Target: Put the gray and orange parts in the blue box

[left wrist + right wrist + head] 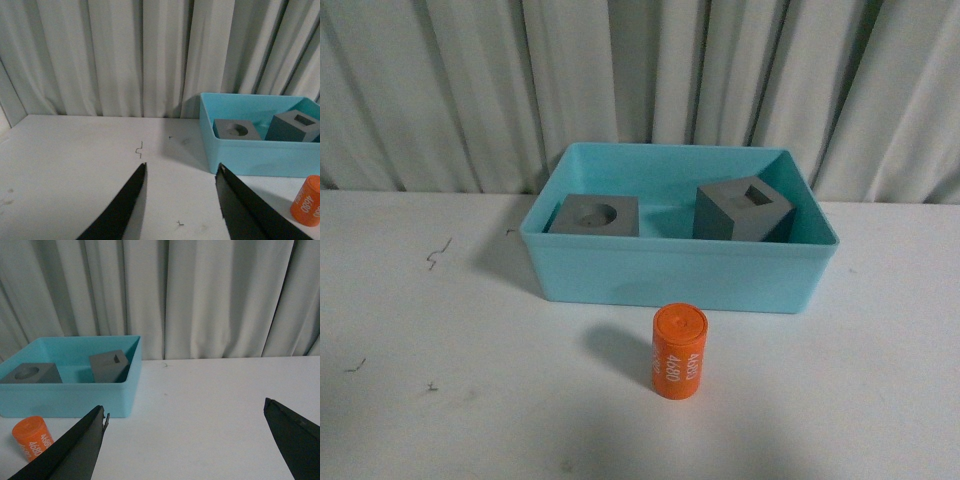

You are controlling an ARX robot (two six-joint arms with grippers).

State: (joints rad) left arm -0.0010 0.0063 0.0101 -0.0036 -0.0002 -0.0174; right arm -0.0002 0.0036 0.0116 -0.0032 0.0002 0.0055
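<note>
The blue box (670,275) stands at the middle of the white table. Inside it lie two gray cubes: one with a round recess (595,215) on the left, one with a rectangular slot (740,210) tilted on the right. The orange cylinder (678,352) with white digits stands upright on the table just in front of the box. Neither arm shows in the front view. My left gripper (182,170) is open over bare table, left of the box (250,155) and the cylinder (307,201). My right gripper (185,407) is open wide, right of the box (65,397) and cylinder (32,437).
A pale pleated curtain (640,80) hangs behind the table's far edge. Small dark scratch marks (438,252) dot the white tabletop on the left.
</note>
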